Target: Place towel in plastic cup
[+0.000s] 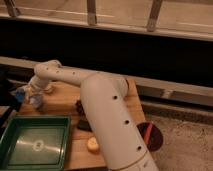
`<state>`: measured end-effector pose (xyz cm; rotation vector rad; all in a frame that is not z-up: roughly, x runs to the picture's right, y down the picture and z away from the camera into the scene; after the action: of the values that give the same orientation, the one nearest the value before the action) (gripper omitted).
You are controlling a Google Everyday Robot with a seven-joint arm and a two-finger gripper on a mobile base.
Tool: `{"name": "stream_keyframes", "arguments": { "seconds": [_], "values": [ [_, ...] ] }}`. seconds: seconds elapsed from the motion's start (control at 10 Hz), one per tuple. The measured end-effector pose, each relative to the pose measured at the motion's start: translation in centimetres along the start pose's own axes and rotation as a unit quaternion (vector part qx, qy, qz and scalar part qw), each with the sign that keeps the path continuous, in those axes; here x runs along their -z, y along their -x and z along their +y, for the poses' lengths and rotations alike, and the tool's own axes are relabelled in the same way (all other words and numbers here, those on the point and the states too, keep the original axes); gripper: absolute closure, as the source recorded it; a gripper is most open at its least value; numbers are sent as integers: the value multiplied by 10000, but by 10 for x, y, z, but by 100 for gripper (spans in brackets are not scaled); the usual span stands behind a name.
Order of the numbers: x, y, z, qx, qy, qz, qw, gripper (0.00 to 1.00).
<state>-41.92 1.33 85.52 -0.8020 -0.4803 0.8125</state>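
My white arm reaches from the bottom centre up to the far left of the wooden table [65, 100]. The gripper [31, 94] is at the table's left end, low over the surface. A pale bluish translucent object [36, 102], possibly the plastic cup, sits right under it. A small blue patch [20, 94] shows just left of the gripper; I cannot tell whether it is the towel. The gripper holds nothing.
A green tray [10, 150] sits at the table's front left. A yellow round item [92, 144] lies by the front edge, and dark items [80, 106] [84, 125] lie mid-table beside my arm. A red disc [152, 136] is right of the table.
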Motion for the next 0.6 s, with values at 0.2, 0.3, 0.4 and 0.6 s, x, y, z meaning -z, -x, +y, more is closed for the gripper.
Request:
{"name": "stream_keyframes", "arguments": {
  "seconds": [0.2,0.3,0.4,0.6],
  "values": [
    [-3,-6,-1,-88,60,73,9999,58],
    [-3,-8,0,-127,63,90,9999,48],
    [-2,-9,-2,-165,51,113,9998,38],
    [-1,-10,-4,-206,32,138,9997,22]
  ]
}}
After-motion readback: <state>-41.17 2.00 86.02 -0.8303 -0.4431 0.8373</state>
